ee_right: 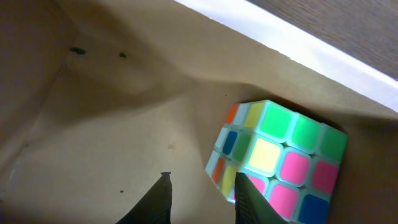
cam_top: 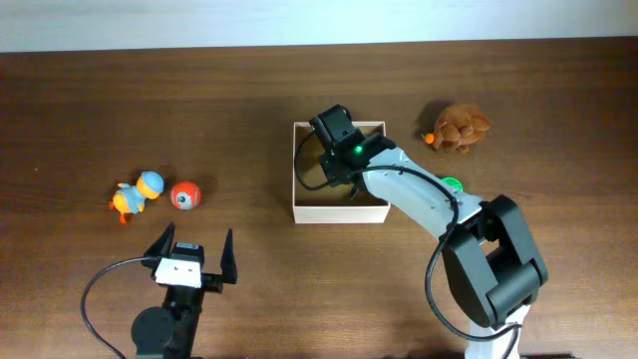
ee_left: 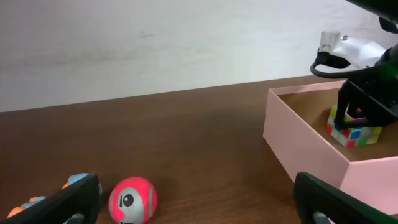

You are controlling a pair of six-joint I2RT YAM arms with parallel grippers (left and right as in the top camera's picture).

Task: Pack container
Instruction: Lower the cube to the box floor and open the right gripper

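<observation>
The container [cam_top: 339, 212] is a shallow white box with a tan floor at the table's middle. A multicoloured puzzle cube [ee_right: 280, 158] lies in a corner of the container [ee_right: 93, 137], against its wall. My right gripper [ee_right: 202, 186] reaches down into the box just left of the cube. Its jaws stand a little apart with mostly bare floor between them, and the right fingertip [ee_right: 245, 199] overlaps the cube's edge. The left wrist view shows the cube [ee_left: 354, 132] under that gripper [ee_left: 364, 106]. My left gripper [cam_top: 189, 254] rests wide open near the front left, holding nothing.
A red and grey ball [cam_top: 185, 194] and a blue and orange duck toy [cam_top: 137, 192] lie left of the box, just ahead of the left gripper. A brown plush [cam_top: 459, 128] sits at the back right. A small green thing [cam_top: 452, 184] shows beside the right arm.
</observation>
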